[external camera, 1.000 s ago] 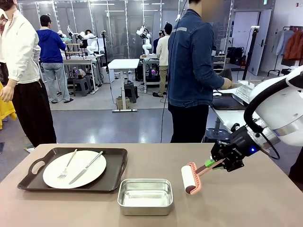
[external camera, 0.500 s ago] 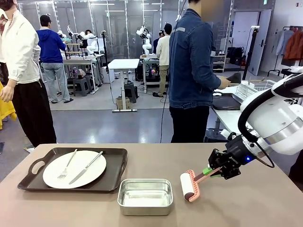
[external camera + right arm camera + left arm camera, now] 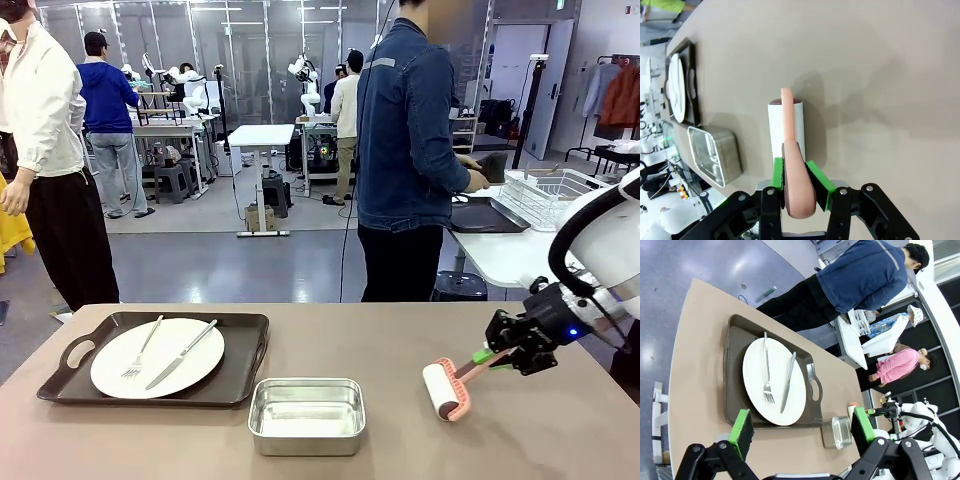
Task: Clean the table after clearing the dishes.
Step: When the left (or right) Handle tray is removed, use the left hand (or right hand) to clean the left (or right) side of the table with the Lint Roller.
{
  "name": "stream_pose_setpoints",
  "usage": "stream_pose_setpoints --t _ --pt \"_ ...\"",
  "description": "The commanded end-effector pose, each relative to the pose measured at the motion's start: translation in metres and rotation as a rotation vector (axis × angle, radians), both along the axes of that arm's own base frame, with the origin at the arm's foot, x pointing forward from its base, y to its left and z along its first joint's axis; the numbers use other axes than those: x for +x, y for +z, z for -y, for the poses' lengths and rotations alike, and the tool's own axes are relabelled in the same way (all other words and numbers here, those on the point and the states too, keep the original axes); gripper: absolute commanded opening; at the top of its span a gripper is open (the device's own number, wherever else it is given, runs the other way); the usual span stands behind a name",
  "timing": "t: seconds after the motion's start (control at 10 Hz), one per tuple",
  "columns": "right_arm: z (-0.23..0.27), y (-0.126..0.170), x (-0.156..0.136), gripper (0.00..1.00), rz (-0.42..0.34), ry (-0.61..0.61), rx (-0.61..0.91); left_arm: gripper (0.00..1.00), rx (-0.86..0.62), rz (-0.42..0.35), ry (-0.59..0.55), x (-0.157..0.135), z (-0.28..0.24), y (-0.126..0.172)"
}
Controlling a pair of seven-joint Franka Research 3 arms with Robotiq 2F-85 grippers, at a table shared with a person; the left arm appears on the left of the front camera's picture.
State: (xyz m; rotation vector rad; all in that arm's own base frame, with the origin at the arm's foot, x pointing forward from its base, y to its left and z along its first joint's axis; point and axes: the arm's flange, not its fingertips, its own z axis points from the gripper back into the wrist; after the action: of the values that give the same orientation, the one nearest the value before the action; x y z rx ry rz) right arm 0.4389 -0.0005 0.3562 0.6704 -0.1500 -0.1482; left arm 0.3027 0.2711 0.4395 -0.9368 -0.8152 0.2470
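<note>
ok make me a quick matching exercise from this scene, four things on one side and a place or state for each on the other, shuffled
Things
1. lint roller
2. steel pan
3. white plate
4. left gripper

Places or states
a. on the dark tray, under a fork and knife
b. open, above the table
c. clamped by its pink handle in the right gripper
d. empty, beside the tray's right end

Pairs: 1-c, 2-d, 3-a, 4-b
</note>
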Motion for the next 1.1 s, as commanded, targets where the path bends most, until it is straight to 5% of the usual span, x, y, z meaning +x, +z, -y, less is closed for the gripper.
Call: stream_pose_setpoints --t 0.0,1.0 --pt "0.008 0.016 -0.011 0.24 -0.038 -0.042 -0.111 1.0 0.002 0.018 -0.011 -0.002 -0.002 0.0" --pt "0.021 0.079 -0.037 0.24 -0.022 -0.145 -0.614 1.0 0.002 0.018 -0.011 -0.002 -0.002 0.0"
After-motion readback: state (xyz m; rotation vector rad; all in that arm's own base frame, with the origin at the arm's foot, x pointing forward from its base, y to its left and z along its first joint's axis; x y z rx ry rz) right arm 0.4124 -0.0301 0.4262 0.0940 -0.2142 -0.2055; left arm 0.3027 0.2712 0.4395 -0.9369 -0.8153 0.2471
